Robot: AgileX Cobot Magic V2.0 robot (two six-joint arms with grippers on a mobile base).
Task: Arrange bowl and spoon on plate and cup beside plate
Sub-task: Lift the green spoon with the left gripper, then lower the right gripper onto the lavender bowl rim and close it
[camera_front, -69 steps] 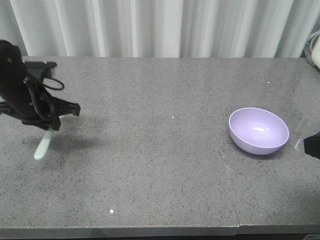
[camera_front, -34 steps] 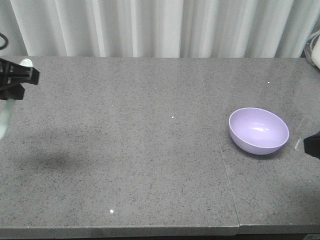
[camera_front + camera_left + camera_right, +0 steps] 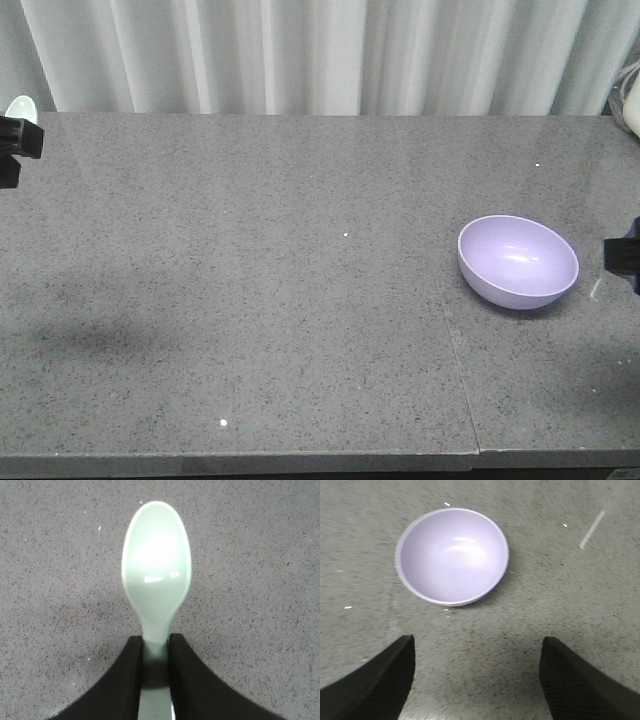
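The lavender bowl (image 3: pixel 518 260) sits upright on the grey table at the right; the right wrist view shows the bowl (image 3: pixel 452 555) from above, with nothing in it. My right gripper (image 3: pixel 476 652) hangs open just short of it, and only its tip (image 3: pixel 624 262) shows at the front view's right edge. My left gripper (image 3: pixel 155 641) is shut on the handle of the mint-green spoon (image 3: pixel 156 565), held above the table. At the front view's left edge the left gripper (image 3: pixel 15 147) shows with the spoon head (image 3: pixel 20 107) above it. The plate and the cup are out of view.
A grey speckled table (image 3: pixel 300 300) fills the views, with a seam (image 3: pixel 455 360) running front to back right of centre. White curtains (image 3: pixel 320 55) hang behind the far edge. A pale object (image 3: pixel 632 100) pokes in at the far right.
My left gripper has lifted the spoon off the table and carried it up and left, almost out of the front view. The right gripper's tip has moved slightly. The bowl has not moved.
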